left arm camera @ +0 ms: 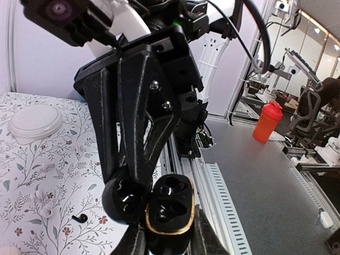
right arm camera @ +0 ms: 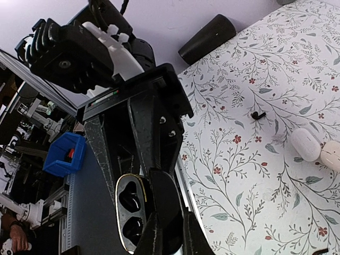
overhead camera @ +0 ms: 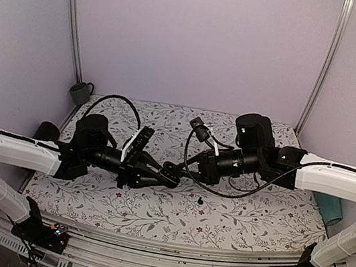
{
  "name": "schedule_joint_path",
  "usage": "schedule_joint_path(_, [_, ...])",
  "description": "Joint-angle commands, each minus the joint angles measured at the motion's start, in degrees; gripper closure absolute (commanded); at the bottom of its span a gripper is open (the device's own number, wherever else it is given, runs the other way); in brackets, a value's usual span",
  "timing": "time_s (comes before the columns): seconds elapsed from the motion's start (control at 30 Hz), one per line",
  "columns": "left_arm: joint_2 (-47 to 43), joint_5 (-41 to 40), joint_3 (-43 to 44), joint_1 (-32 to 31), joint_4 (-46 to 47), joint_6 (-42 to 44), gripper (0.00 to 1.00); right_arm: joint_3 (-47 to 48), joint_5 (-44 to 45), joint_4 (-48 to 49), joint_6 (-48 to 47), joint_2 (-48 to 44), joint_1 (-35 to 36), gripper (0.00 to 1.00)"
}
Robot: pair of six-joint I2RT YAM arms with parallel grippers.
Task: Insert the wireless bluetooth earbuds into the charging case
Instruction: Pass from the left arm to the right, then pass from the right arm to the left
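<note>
Meeting over the middle of the table [overhead camera: 252, 220] in the top view, the left gripper [overhead camera: 171, 173] and right gripper [overhead camera: 190, 169] nearly touch; one earbud [overhead camera: 201, 200] lies just beside them; in the left wrist view, the left fingers pinch the open charging case [left arm camera: 170, 210], its two wells showing; in the right wrist view, the right fingers pinch its lid [right arm camera: 166, 204].
</note>
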Motion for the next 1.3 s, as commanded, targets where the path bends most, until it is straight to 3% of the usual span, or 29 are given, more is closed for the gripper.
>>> schedule_joint_path(0.0, [0.36, -0.54, 1.19, -0.16, 0.70, 1.74, 1.00, -1.66, -5.91, 4.39, 3.92, -1.94, -0.41, 0.97])
schedule_joint_path(0.1, [0.26, -1.51, 1.04, -0.18, 0.46, 2.22, 1.00, -1.89, -5.13, 4.67, 4.71, -2.42, -0.38, 0.98])
schedule_joint_path(0.13, [0.26, -2.49, 0.95, -0.16, 0.16, 2.17, 0.94, -1.83, -4.52, 4.51, 4.88, -2.68, -0.41, 0.98])
schedule_joint_path(0.27, [-0.60, -8.00, -0.08, -0.18, 0.17, 1.32, 0.60, -1.35, 1.87, 1.35, 4.41, -3.75, -0.42, 0.98])
schedule_joint_path(0.43, [-1.60, -14.87, -1.97, -0.06, 1.66, 0.99, 0.37, -1.82, 10.38, -2.20, 1.74, -5.30, 0.01, 0.98])
schedule_joint_path(0.47, [-1.73, -16.14, -2.15, 0.05, 1.55, 1.01, 0.15, -1.98, 12.38, -2.95, 1.10, -5.60, 0.37, 0.98])
schedule_joint_path(0.5, [-1.98, -17.15, -2.50, 0.13, 1.58, 0.85, 0.09, -2.01, 15.50, -3.89, 0.32, -5.78, 0.83, 0.98])
schedule_joint_path(0.7, [-5.09, -22.78, -4.29, 2.75, 0.45, -4.64, 0.04, -4.15, 33.09, -6.24, -2.36, -6.71, 3.61, 0.98])
schedule_joint_path(0.8, [-7.82, -30.05, -4.27, 4.45, -4.18, -9.70, 0.04, -6.71, 41.57, -5.81, -1.73, -7.49, 3.78, 0.98])
schedule_joint_path(1.0, [-11.85, -35.91, -3.91, 5.26, -11.71, -9.60, 0.04, -10.53, 58.69, -11.96, 3.62, -7.23, 3.74, 0.98])
schedule_joint_path(1.1, [-7.75, -37.16, 0.25, 1.32, -18.01, -6.35, 0.04, -11.51, 65.82, -17.99, 9.69, -5.92, 3.74, 0.98])
schedule_joint_path(1.27, [1.55, -43.50, 4.62, -3.40, -20.90, -6.60, 0.06, -15.94, 67.82, -21.39, 19.39, -6.02, 3.70, 0.98])
